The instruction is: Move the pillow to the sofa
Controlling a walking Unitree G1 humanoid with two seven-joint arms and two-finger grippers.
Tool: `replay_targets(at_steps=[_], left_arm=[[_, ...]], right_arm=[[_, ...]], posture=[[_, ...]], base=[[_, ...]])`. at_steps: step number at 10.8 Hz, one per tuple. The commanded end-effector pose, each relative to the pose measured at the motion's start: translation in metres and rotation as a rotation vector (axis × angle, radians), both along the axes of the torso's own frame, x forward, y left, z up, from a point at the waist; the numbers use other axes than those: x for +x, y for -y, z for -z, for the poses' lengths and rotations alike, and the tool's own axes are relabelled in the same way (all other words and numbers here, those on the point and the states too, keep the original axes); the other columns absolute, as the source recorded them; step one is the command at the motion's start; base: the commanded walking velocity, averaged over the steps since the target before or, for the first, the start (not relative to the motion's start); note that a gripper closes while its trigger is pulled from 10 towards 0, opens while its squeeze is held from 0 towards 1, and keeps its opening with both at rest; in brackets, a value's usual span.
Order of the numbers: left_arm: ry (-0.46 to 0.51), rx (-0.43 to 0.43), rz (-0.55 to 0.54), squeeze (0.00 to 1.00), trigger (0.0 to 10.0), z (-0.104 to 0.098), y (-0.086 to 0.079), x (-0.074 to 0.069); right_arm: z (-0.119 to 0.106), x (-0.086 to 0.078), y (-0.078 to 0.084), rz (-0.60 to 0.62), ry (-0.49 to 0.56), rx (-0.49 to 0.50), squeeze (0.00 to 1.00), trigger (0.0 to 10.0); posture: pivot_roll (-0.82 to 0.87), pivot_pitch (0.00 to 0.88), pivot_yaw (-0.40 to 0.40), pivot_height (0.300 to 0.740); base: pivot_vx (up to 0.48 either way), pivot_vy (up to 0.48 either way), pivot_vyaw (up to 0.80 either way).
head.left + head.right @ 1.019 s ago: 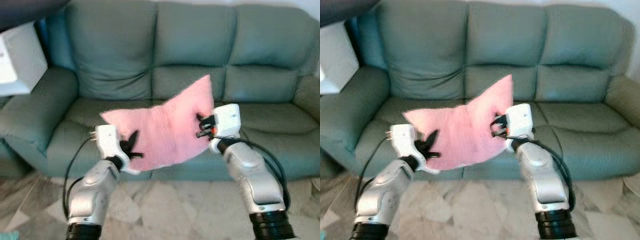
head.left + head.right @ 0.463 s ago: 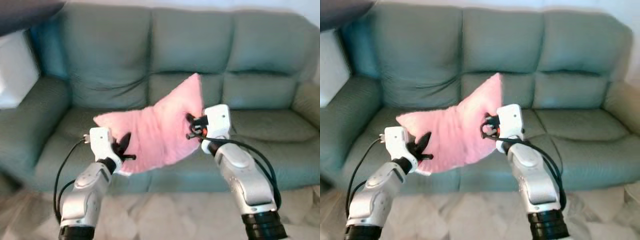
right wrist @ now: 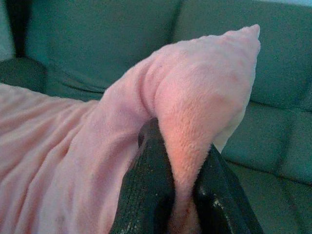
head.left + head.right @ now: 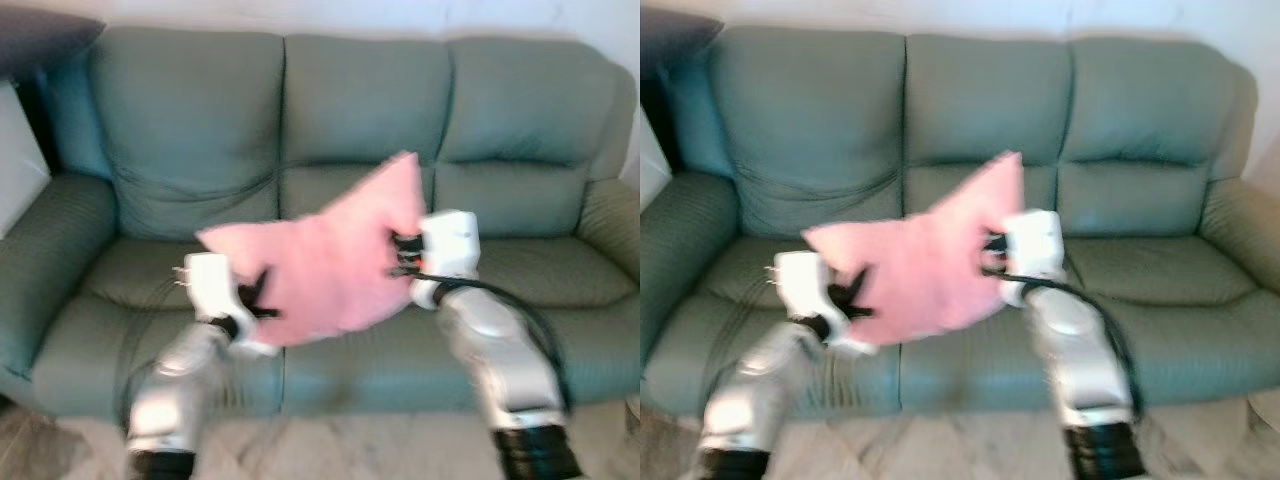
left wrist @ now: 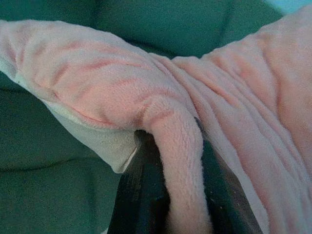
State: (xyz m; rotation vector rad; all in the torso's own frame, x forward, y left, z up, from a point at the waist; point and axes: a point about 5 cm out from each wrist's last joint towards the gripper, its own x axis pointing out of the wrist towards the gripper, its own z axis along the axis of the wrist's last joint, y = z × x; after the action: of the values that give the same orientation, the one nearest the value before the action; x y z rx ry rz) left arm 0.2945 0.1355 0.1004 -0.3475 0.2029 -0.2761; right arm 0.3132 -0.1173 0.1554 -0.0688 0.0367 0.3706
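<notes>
- Sofa [image 4: 350,120]: a green three-seat sofa facing the robot, taken here as the landmark; its seat cushions lie bare behind and below the load
- Pillow [image 4: 320,265]: a pink, soft pillow held in the air in front of the sofa's middle seat, above the front edge of the cushions and apart from them; one corner points up toward the middle backrest
- Left gripper [image 4: 258,300]: at the pillow's lower corner, on the side toward the sofa's left seat; in the left wrist view both black fingers [image 5: 141,195] are clamped on a fold of the pink cloth
- Right gripper [image 4: 405,255]: at the pillow's opposite edge, toward the sofa's right seat; in the right wrist view its fingers [image 3: 151,190] pinch a ridge of cloth just under the raised corner
- Step in hand: the carry, judged near its end, since the pillow is lifted clear by both arms and hangs before the sofa but does not rest on it; the blurred arms suggest motion
- Next move, as a judgement: reach both arms forward and down until the pillow bears on the middle seat cushion, then part both pairs of fingers together so neither corner drags it back off the front edge
</notes>
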Motion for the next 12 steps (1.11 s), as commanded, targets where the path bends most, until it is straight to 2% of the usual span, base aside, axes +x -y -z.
replay_targets(at_steps=[1,12], left_arm=[[0.029,-0.008,0.049,0.00,10.0,-0.0069,0.0148,0.0023],[0.022,-0.004,0.038,0.00,10.0,-0.0066,0.0134,0.0022]], right_arm=[[-0.0059,0.0007,0.0038,0.003,0.022,-0.009,0.00,10.0],[-0.0046,0.0008,0.0023,-0.001,0.017,-0.011,0.00,10.0]], posture=[[-0.17,0.000,-0.056,0.740],[-0.16,0.000,-0.054,0.740]], base=[[0.000,0.000,0.00],[0.000,-0.301,0.00]])
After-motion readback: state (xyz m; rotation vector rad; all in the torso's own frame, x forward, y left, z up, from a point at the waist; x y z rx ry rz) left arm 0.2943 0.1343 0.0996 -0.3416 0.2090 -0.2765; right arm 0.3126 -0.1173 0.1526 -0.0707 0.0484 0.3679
